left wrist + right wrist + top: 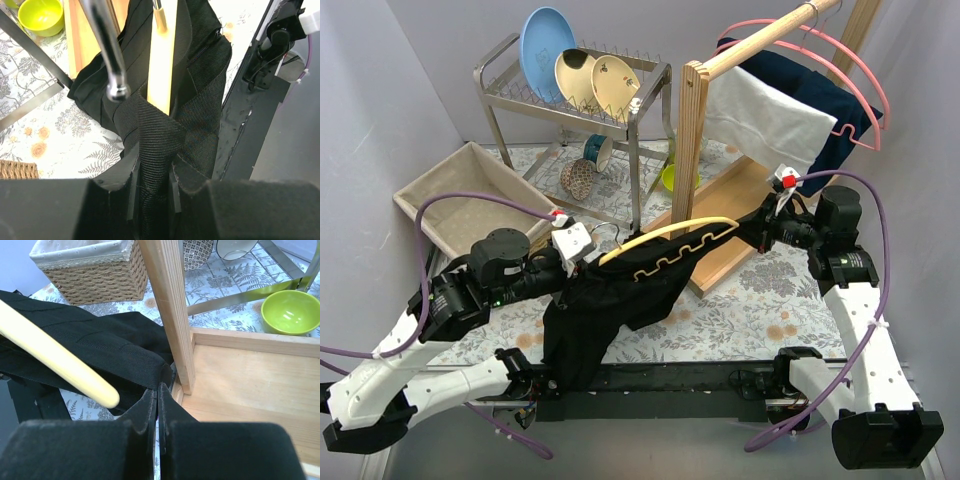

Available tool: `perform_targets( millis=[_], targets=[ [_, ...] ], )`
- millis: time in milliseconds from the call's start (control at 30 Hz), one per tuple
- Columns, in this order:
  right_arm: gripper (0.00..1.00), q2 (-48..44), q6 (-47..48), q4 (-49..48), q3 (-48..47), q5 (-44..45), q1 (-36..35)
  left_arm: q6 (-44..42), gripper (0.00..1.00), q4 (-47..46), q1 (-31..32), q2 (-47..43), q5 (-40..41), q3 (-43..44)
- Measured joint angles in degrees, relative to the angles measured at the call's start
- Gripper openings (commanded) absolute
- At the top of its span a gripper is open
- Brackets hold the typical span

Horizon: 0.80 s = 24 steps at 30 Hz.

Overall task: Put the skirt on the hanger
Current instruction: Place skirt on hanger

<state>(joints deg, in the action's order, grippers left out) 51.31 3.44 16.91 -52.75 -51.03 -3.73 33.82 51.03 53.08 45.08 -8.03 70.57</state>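
Two grippers shared the load in the top view: the black skirt (620, 305) was stretched between the left gripper (582, 262) and the right gripper (765, 228), its lower part drooping over the near table edge, with the pale wooden hanger (665, 234) lying along its upper edge. From the left wrist, the fingers (131, 185) were pinched on a thick fold of the waistband, and the hanger's arm ran up inside the cloth beside its metal hook (107, 50). From the right wrist, the jaws were pressed nearly flat together on a thin edge of skirt, just beside the upright rack post (167, 315), with the hanger's rounded end poking out over the fabric. Only the left gripper appeared to grip the hanger, through the cloth, so any slack or tilt could probably let it slide out of the waistband. The right-hand pinch looked shallow and might slip under tension, and the cloth could snag on the post.
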Motion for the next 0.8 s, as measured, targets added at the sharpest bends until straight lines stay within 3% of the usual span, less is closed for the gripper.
perform_targets(
  millis=[800],
  targets=[
    [0.01,0.9,7.1,6.4,-4.6,8.8,1.0,-3.2,0.0,2.7,0.0,7.0,9.5,0.1]
  ],
)
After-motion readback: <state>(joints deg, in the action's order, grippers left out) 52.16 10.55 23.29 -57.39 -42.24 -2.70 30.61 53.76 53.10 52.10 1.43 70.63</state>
